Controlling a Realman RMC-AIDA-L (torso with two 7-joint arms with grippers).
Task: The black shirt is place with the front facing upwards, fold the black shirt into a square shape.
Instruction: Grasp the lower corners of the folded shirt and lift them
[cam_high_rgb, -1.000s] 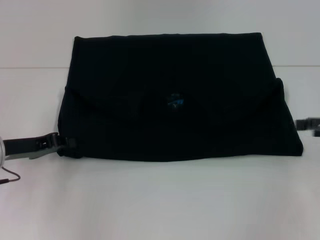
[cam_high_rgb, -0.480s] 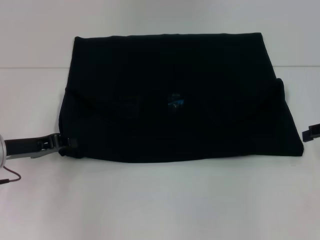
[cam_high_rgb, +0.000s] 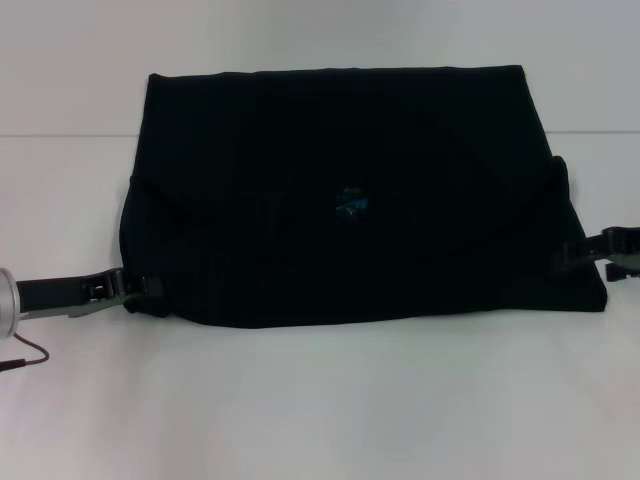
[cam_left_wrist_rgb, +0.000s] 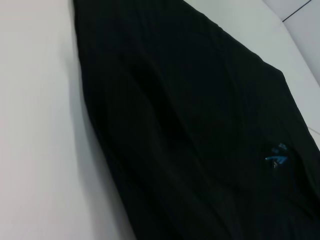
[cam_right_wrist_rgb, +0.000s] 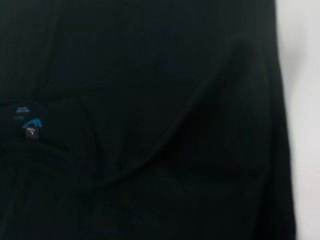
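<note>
On the white table (cam_high_rgb: 320, 400), head view: the black shirt (cam_high_rgb: 340, 190) lies folded into a wide block, its blue mark (cam_high_rgb: 350, 205) near the middle.
Left gripper (cam_high_rgb: 135, 290): low at the shirt's near left corner, tips touching the fabric edge; how far open, I cannot tell.
Right gripper (cam_high_rgb: 575, 255): at the shirt's near right edge, tips over the cloth; open, though how far cannot be told, holding nothing.
Left wrist view: black shirt (cam_left_wrist_rgb: 190, 125) close ahead, blue mark (cam_left_wrist_rgb: 276, 157) farther off, table (cam_left_wrist_rgb: 35, 125) beside.
Right wrist view: shirt (cam_right_wrist_rgb: 150, 125) fills the picture, blue mark (cam_right_wrist_rgb: 31, 122) visible.

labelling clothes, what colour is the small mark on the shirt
Blue mark on the black shirt; clearest in the right wrist view.
</note>
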